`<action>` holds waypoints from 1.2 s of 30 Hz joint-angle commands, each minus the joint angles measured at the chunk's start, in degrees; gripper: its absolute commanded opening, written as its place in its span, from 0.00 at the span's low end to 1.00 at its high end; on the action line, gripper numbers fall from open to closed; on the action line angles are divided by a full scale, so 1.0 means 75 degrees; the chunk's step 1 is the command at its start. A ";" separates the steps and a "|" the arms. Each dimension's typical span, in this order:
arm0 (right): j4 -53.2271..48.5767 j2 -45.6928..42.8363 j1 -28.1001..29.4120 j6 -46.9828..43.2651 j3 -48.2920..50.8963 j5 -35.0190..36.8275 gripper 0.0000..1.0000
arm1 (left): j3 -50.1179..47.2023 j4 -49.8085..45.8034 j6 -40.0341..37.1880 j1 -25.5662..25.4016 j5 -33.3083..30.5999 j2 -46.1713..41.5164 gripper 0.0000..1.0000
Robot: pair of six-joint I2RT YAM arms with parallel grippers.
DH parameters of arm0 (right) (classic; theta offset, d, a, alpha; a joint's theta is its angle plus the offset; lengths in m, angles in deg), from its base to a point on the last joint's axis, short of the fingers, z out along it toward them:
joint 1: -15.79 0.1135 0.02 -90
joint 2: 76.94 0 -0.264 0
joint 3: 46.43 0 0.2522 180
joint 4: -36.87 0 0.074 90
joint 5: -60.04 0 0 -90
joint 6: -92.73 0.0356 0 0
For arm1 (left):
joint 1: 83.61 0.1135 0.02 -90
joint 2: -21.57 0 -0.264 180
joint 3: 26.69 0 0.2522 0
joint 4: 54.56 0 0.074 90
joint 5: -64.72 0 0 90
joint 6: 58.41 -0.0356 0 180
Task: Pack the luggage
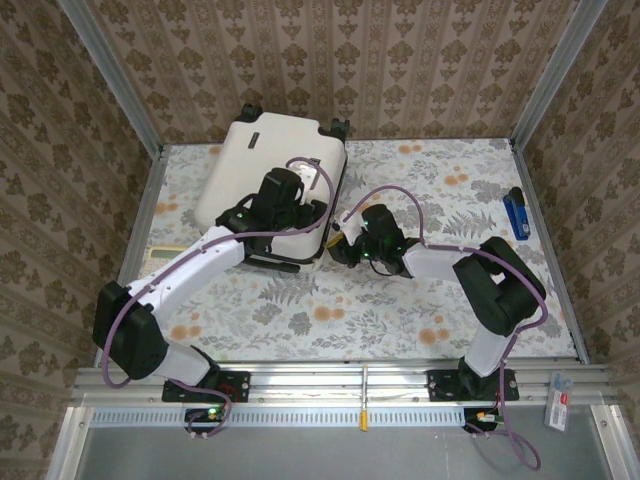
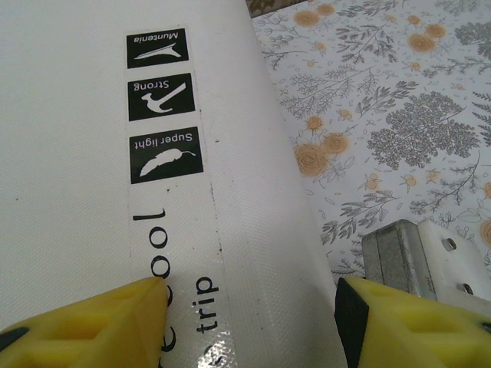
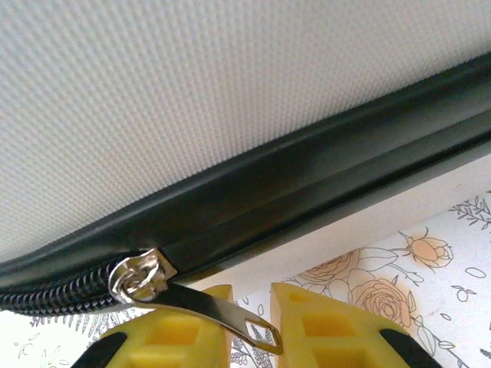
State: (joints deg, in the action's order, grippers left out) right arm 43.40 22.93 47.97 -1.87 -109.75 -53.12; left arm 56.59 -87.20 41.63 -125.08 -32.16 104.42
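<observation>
Floral table [image 1: 400, 300] | luggage [image 1: 250, 160] cream-white, black zipper seam [image 3: 307, 184] | left tool [image 2: 249, 299] apart | right tool [image 3: 252, 297] slightly apart

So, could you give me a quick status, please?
Left fingers clamped on luggage edge. Right fingers narrow at zipper pull, grip unconfirmed. Luggage closed, flat. Blue item aside.

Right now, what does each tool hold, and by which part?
Left tool: holds the luggage by its printed edge. Right tool: the zipper pull tab lies in its gap; grip unclear.

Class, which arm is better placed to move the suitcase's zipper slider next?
Right. The right gripper sits at the zipper pull of the luggage; the left gripper straddles its printed edge.
</observation>
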 commanded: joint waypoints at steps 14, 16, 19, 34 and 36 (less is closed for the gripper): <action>0.0552 -0.0339 0.0363 0.0063 -0.0051 -0.0043 0.25 | -0.0456 -0.1763 0.0477 -0.0127 0.0708 0.0458 0.61; 0.0444 -0.0294 0.0349 0.0016 -0.0181 0.0084 0.26 | -0.0468 -0.1761 0.0477 -0.0128 0.0706 0.0444 0.61; 0.0408 -0.0245 0.0338 -0.0031 -0.0301 0.0111 0.26 | -0.0479 -0.1748 0.0495 -0.0128 0.0713 0.0420 0.61; 0.0447 -0.0326 0.0240 -0.0066 -0.0256 0.0306 0.04 | -0.0611 -0.1702 0.0516 -0.0120 0.0677 0.0297 0.61; 0.0491 -0.0341 0.0220 -0.0064 -0.0230 0.0310 0.01 | -0.0612 -0.1702 0.0512 -0.0123 0.0687 0.0297 0.61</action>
State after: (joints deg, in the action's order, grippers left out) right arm 41.74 22.54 50.12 -2.03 -109.53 -52.88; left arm 56.08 -86.50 42.38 -125.08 -32.16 104.09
